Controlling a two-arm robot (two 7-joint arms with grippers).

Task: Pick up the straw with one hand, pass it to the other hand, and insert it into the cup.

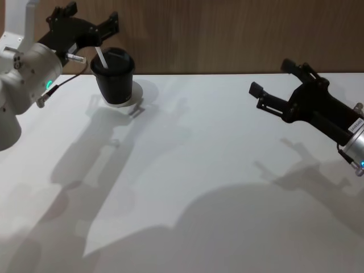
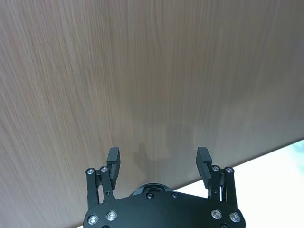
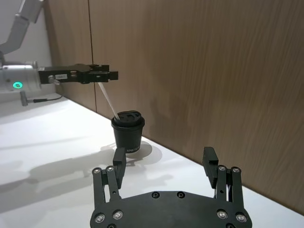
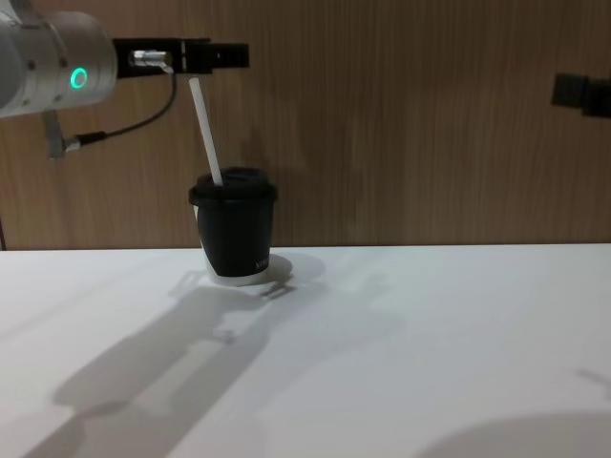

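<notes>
While the small black paper cup [image 4: 235,229] with its black domed lid stands on the white tabletop [image 4: 401,353] close to the wood-panelled wall [image 4: 401,114], the thin white straw [image 4: 205,132] leans in it, lower end in the lid, upper end tilted toward the robot's left. The left hand [image 4: 218,55], a black two-finger gripper on a fat silver wrist with a green glowing ring and a thin black cable [image 4: 129,128], is level above the cup, and the straw's top reaches right up to its fingertips. From the chest view and the right wrist view I cannot tell whether the top touches them. The left wrist view settles the fingers: its two black pads [image 2: 113,159] stand wide apart with only wall between them, so the left hand [image 2: 158,160] is open and grips nothing.

The head view shows the cup [image 1: 114,77] at the far left of the tabletop [image 1: 227,170] and the straw [image 1: 100,56] rising toward the left hand [image 1: 91,25]. The right hand [image 1: 276,79], a blocky black gripper, hovers over the tabletop's right side, well apart from the cup, fingers spread and empty. Its own wrist view looks past those open fingers [image 3: 119,159] to the cup [image 3: 128,132], the straw [image 3: 107,100] and the left hand [image 3: 107,75] beyond.
</notes>
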